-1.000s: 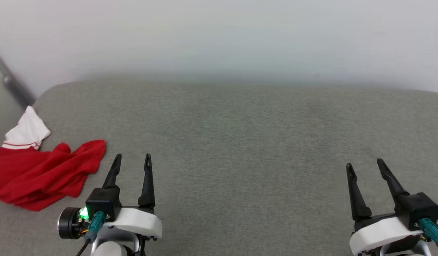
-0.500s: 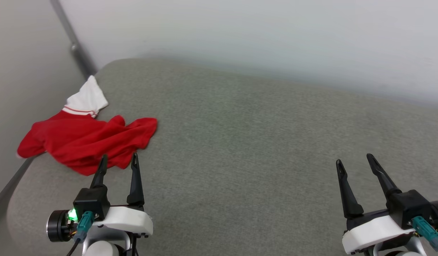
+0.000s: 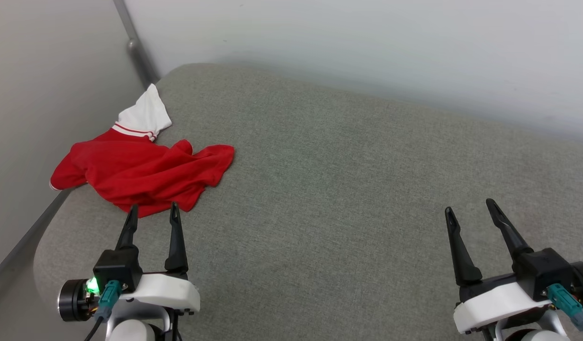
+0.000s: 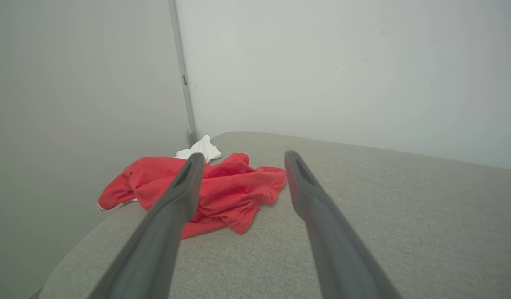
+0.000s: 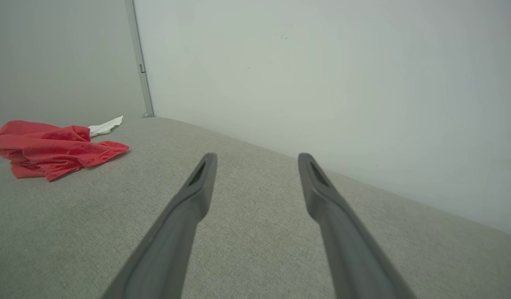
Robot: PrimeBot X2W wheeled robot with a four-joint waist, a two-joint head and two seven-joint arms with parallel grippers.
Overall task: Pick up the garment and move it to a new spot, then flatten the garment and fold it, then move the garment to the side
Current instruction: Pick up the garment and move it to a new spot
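The garment (image 3: 144, 175), a bright red T-shirt with one white sleeve showing, lies crumpled near the far left corner of the grey padded surface (image 3: 348, 180). My left gripper (image 3: 152, 209) stands open just short of the garment's near edge, nothing between its fingers. In the left wrist view the garment (image 4: 226, 191) sits ahead of the left gripper (image 4: 240, 157), a little to its left. My right gripper (image 3: 467, 205) is open at the lower right, far from the cloth. From the right wrist, the garment (image 5: 52, 147) shows at the far left, well away from the right gripper (image 5: 257, 156).
Pale walls close in behind and on the left, meeting at a grey corner strip (image 3: 135, 47). The padded surface's rounded left edge (image 3: 45, 237) runs under the left part of the garment. Bare grey surface stretches between the two grippers.
The head camera has turned left, so the garment now sits further right and higher in view. Both grippers stay open, and the left one now points at the garment's near edge.
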